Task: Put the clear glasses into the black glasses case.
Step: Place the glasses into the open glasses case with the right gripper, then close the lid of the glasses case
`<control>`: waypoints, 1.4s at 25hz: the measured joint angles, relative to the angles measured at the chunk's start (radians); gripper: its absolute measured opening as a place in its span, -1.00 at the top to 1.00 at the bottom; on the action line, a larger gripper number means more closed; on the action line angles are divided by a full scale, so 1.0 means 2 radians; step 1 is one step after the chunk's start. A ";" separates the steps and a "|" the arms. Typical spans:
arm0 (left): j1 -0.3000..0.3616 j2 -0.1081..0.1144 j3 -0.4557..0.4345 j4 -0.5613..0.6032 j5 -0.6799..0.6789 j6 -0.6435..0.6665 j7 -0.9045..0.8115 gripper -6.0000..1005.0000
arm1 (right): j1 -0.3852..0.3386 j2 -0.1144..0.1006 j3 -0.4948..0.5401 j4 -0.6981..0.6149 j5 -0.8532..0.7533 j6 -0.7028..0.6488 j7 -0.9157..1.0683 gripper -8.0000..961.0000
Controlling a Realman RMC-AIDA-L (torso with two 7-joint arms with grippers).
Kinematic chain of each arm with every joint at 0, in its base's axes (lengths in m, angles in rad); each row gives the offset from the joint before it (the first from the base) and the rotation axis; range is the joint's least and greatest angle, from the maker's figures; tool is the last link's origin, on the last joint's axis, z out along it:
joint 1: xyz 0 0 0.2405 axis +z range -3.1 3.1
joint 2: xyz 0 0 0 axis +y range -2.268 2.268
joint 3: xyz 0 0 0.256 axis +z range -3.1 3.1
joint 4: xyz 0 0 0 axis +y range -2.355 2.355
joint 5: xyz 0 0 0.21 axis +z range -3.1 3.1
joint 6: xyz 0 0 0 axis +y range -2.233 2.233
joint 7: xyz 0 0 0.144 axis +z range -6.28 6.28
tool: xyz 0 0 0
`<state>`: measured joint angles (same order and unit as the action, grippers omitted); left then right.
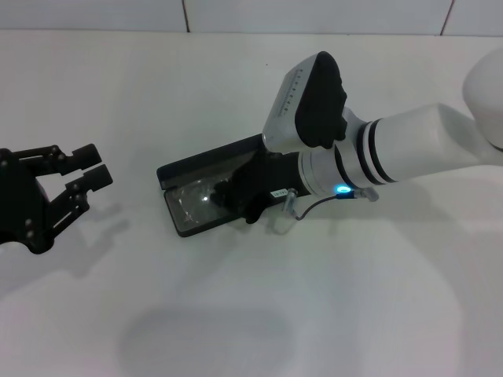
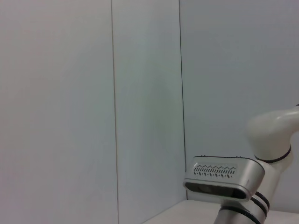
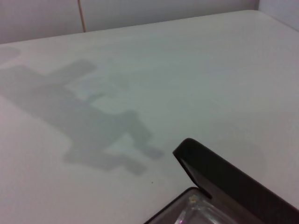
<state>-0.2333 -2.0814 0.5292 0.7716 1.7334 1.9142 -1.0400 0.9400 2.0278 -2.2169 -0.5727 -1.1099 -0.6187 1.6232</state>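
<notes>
The black glasses case [image 1: 206, 163] lies open in the middle of the white table, its lid raised at the back. The clear glasses [image 1: 192, 203] rest in its grey-lined tray, one lens catching a glint; the right arm's cable plug shows past the case's right end. My right gripper [image 1: 236, 196] hovers low over the right half of the tray, touching or nearly touching the glasses. In the right wrist view the case lid [image 3: 224, 182] and a bit of the clear glasses [image 3: 198, 212] show. My left gripper [image 1: 98, 163] sits open and empty at the far left.
The white table [image 1: 330, 314] spreads around the case, with a tiled wall [image 1: 236, 14] behind it. The left wrist view faces that wall and catches the right arm's wrist camera [image 2: 219, 179]. Bare tabletop [image 3: 140, 70] lies beyond the case.
</notes>
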 joint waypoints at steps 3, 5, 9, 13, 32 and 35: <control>0.000 0.000 0.000 0.000 0.000 0.000 0.000 0.54 | -0.002 0.000 -0.001 -0.005 -0.002 -0.002 -0.001 0.76; 0.000 0.000 0.000 0.000 0.000 0.000 0.000 0.54 | -0.007 0.000 0.001 -0.012 -0.002 -0.004 -0.004 0.76; 0.002 0.000 0.000 0.000 -0.007 0.000 0.000 0.54 | -0.018 0.000 0.008 -0.029 -0.004 -0.016 -0.013 0.76; 0.008 0.000 0.000 0.000 -0.026 0.002 0.000 0.54 | -0.029 -0.003 0.035 -0.037 -0.006 -0.044 -0.017 0.76; -0.106 -0.002 0.007 -0.108 -0.056 -0.035 -0.026 0.54 | -0.309 -0.006 0.412 -0.113 -0.064 -0.401 -0.174 0.76; -0.125 -0.003 0.007 -0.133 -0.052 -0.074 -0.026 0.59 | -0.329 -0.006 0.418 -0.106 -0.059 -0.420 -0.203 0.76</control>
<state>-0.4843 -2.0865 0.5429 0.5060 1.6302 1.7661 -1.0912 0.2829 2.0156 -1.3817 -0.7840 -1.2272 -1.4586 1.2163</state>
